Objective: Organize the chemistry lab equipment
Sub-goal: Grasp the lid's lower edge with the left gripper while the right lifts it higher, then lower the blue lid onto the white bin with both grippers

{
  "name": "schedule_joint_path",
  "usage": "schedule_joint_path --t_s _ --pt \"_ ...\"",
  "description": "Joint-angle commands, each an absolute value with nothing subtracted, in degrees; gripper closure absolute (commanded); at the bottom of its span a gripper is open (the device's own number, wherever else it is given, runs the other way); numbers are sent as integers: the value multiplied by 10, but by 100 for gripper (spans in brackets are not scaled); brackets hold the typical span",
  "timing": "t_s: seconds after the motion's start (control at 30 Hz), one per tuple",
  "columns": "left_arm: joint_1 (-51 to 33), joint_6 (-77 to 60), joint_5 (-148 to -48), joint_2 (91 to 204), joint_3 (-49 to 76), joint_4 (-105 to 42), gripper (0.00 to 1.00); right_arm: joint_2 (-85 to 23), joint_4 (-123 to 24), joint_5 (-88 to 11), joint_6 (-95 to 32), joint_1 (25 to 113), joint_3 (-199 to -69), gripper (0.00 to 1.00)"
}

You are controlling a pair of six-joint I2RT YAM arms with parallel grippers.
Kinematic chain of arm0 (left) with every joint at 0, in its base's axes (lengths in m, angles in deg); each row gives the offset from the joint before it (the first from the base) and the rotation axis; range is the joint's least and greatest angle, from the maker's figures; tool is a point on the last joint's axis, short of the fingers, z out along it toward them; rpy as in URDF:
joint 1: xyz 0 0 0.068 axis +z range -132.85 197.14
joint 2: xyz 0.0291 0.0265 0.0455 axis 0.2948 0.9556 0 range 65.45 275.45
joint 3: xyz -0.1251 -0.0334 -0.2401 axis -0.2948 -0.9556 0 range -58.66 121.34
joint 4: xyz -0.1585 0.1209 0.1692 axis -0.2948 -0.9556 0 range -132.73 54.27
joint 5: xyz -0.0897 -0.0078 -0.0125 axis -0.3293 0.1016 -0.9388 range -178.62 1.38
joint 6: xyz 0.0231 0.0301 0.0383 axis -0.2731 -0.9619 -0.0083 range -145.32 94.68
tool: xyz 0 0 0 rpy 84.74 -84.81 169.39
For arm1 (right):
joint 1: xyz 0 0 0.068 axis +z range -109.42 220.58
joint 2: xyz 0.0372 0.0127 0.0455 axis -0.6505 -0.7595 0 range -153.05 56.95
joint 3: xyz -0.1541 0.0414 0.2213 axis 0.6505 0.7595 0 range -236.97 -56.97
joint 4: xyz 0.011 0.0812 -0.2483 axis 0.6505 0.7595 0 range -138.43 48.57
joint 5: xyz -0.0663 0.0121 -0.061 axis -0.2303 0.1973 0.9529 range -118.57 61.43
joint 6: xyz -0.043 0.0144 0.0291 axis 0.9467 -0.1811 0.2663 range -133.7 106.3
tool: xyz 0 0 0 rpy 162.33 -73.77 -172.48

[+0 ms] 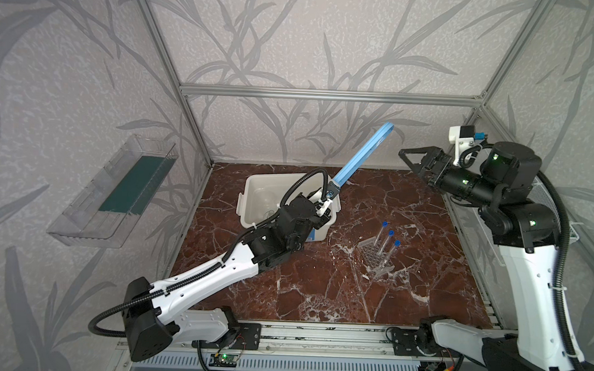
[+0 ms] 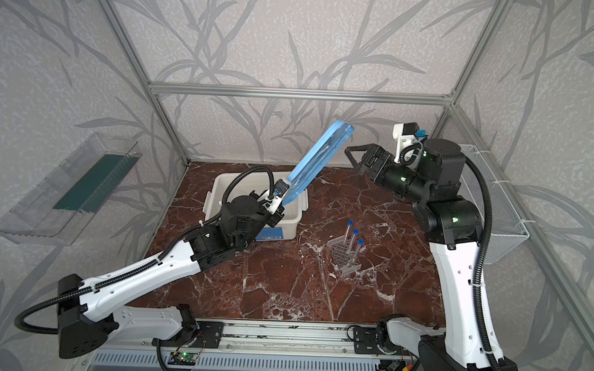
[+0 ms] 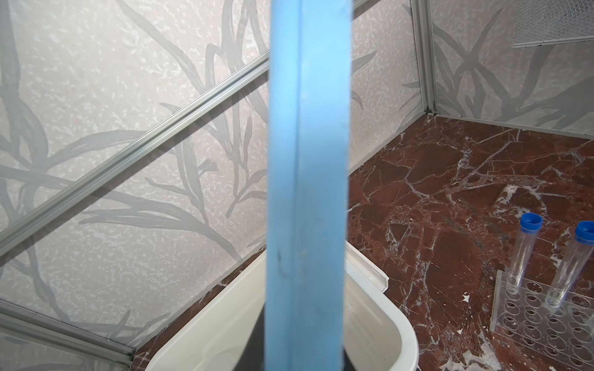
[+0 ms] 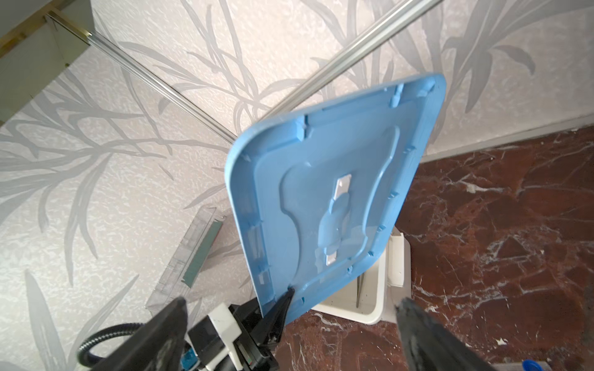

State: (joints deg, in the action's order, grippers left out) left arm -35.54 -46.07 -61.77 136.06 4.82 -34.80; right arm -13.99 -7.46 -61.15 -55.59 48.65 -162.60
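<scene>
Left end effector (image 1: pixel 330 194) clamps a flat blue plastic lid (image 1: pixel 362 154), tilted above the open white plastic tub (image 1: pixel 250 186). Right end effector (image 1: pixel 412 160) hangs with jaws apart, right of the tub. Three clear blue-capped tubes (image 1: pixel 388 240) stand in a clear holed rack (image 1: pixel 377 257) right of it.

Tub (image 1: pixel 251 195) contents hidden behind left arm (image 1: pixel 216 276) (faint glass shapes); rack (image 3: pixel 530 321) wholly in view.

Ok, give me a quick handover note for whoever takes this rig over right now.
Left gripper: shut on the blue lid, held tilted above the open white tub.
Right gripper: open, empty, raised at the back right.
Three blue-capped tubes stand in the clear rack, right of the tub.
Done: lid off, tubes racked.
Left: put the lid down; tub contents too faint to tell.
</scene>
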Motion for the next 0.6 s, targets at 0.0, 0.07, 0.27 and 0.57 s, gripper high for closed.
schedule_joint_path --t_s 0.0,0.07,0.27,0.57 --pt "-370 -499 -623 1353 49 -287 100 -175 -52 -658 -578 450 -1678 1" --pt "-381 -517 -619 1353 46 -280 100 -211 -34 -696 -596 431 -1700 1" --pt "-406 -556 -610 1357 27 -261 100 -248 -46 -720 -620 432 -1707 1" --pt "-421 -603 -572 1372 8 -206 78 -241 -21 -738 -590 435 -1637 15"
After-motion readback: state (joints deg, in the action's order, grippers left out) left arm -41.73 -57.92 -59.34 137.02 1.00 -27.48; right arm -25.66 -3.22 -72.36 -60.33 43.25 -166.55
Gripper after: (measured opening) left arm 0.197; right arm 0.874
